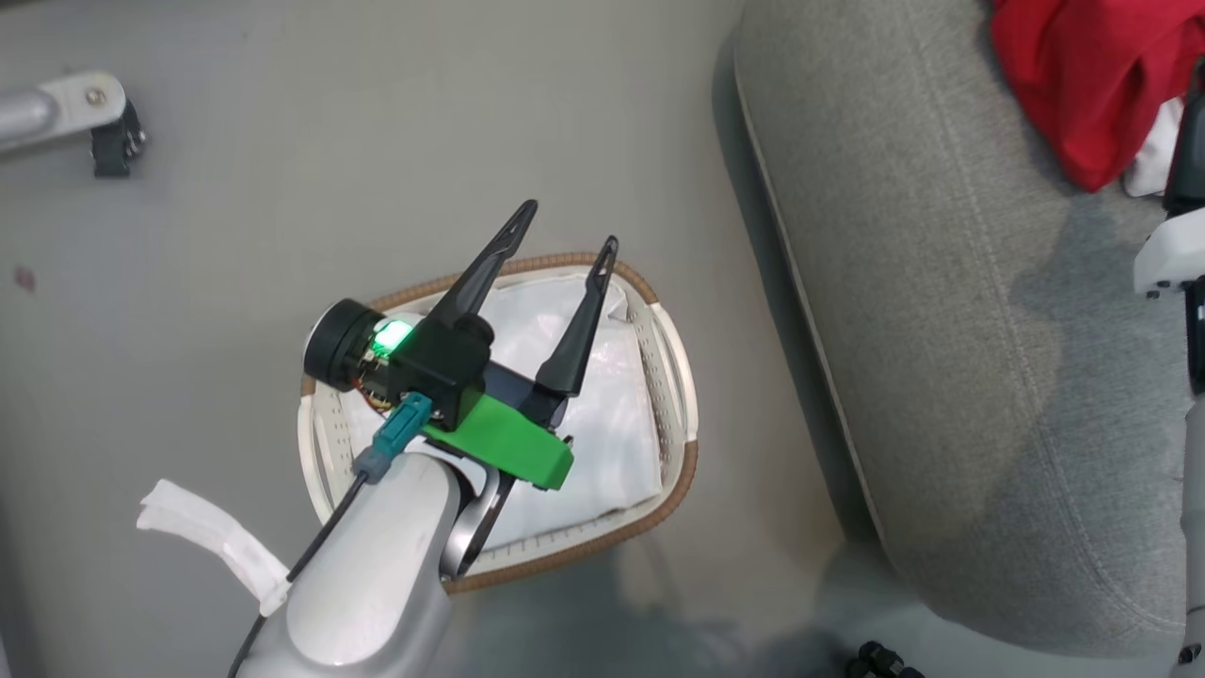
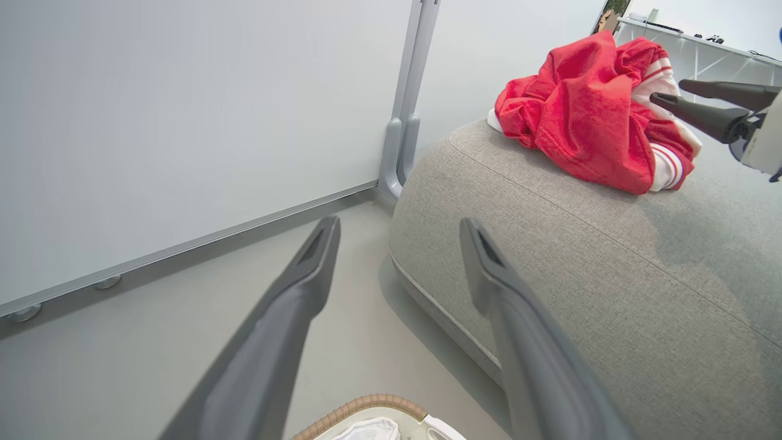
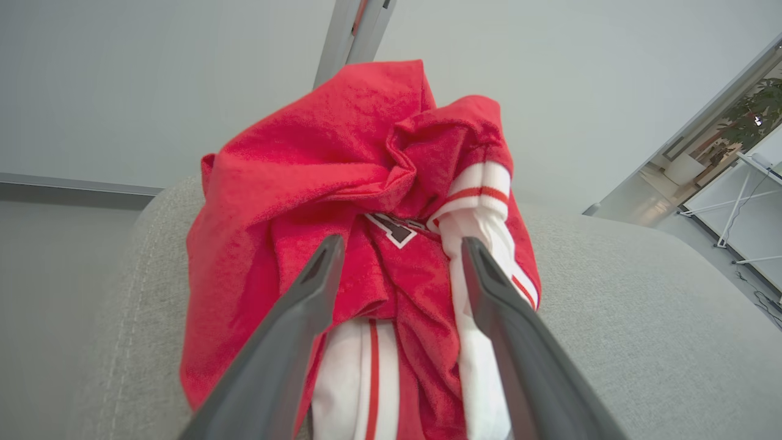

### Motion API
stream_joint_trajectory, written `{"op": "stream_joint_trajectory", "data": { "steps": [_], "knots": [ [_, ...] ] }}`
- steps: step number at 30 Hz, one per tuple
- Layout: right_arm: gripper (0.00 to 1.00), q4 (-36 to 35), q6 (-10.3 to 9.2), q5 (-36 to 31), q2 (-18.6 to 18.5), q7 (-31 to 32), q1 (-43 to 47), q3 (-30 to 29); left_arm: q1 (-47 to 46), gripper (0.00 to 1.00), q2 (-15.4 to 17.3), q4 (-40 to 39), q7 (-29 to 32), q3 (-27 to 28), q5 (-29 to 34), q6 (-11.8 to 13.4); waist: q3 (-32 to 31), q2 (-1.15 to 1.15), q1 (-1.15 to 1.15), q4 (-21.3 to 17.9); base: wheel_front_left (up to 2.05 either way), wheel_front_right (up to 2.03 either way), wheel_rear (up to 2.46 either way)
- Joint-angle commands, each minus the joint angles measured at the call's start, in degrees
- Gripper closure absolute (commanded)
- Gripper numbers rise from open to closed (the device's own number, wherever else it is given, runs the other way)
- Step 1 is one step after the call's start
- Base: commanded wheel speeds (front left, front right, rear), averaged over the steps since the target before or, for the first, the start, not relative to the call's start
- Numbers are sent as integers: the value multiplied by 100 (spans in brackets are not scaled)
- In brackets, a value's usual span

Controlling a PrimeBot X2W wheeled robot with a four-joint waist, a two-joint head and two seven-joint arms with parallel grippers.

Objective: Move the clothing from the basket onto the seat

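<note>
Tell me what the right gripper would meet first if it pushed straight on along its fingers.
The clothing. The right gripper aims its open fingers straight at the red pile lying on the seat. It looks close, though the exact gap is unclear.

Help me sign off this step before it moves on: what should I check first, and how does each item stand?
1. The clothing resting on the seat: ok.
2. The right gripper open: ok, fingers apart.
3. The right gripper clear of the fabric: cannot tell.
4. The left gripper open and empty, over the basket: ok.
5. The basket free of red: cannot tell; white liner shows, the left arm hides part.
</note>
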Motion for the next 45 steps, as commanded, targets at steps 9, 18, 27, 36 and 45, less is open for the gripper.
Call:
{"op": "stream_joint_trajectory", "data": {
  "steps": [9, 18, 27, 36, 45],
  "knots": [
    [0, -328, -8, 46, -135, -1, 324, 340, 497, 0, -106, 189, -2, 527, -250, -16, -1314, 0, 0, 97, 0, 0, 0],
    [0, -352, -8, 198, 54, 0, 537, 928, 1109, 0, -201, 186, -2, 1467, -479, 38, -1979, 0, 0, 486, 0, 0, 0],
    [0, -542, -8, 540, 577, -1, 1300, 1433, 1704, 0, -214, 147, -2, 2303, -616, 261, -2379, 0, 0, 856, 0, 0, 0],
    [0, -766, -8, 1035, 838, -1, 2348, 1741, 2354, 0, -212, 233, -1, 2607, -670, 223, -2675, 0, 0, 989, 0, 0, 0],
    [0, -879, -8, 1449, 839, -1, 3019, 1861, 2677, 0, -212, 268, -2, 2572, -747, 150, -2849, 0, 0, 1068, 0, 0, 0]
  ]
}}
